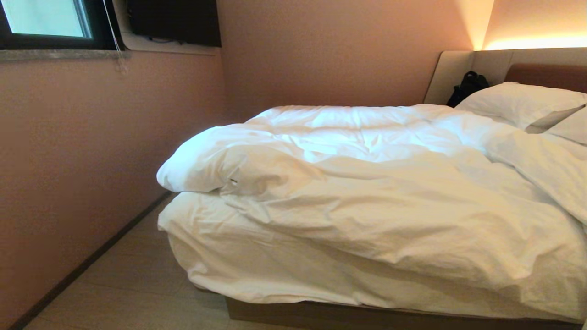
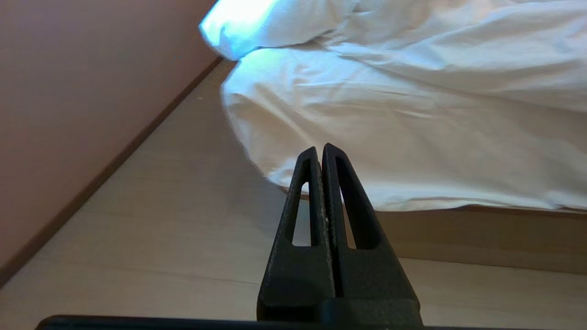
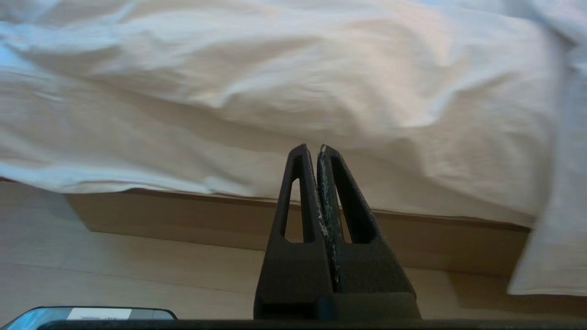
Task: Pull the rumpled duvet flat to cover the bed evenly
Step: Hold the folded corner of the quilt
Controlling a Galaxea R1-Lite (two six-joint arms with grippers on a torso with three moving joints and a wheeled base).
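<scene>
The duvet (image 1: pixel 367 183) lies heaped across the bed (image 1: pixel 367 316), bunched into a thick fold near the foot end, with a rounded lump (image 1: pixel 192 169) overhanging the corner nearest the wall (image 1: pixel 82 160) and a lower layer draped down toward the tan wooden base. At the head end you can see the pillows (image 1: pixel 523 103) against the padded headboard (image 1: pixel 458 68), with a dark bag (image 1: pixel 467 87) beside them. No step of the pull has begun, as far as you can judge: neither arm appears in the head view, and both hang low in front of the near side of the bed. The left tool (image 2: pixel 321 149) is pressed together and pinches nothing, pointing toward the draped edge near the foot corner, above the floor (image 2: pixel 160 206). The right tool (image 3: pixel 312 149) is likewise pressed together and empty, aimed at the hanging cloth further along the same side. Your next move, then, is an approach: you will probably need to raise an arm, spread its tool, and take hold of an edge or corner of the top fold, not the lower layer. Choose a grip near the bunched corner, since that is where the fold looks thickest. Expect the soft cover to slip or drag the layer beneath with it, so pinch deeply before pulling.
</scene>
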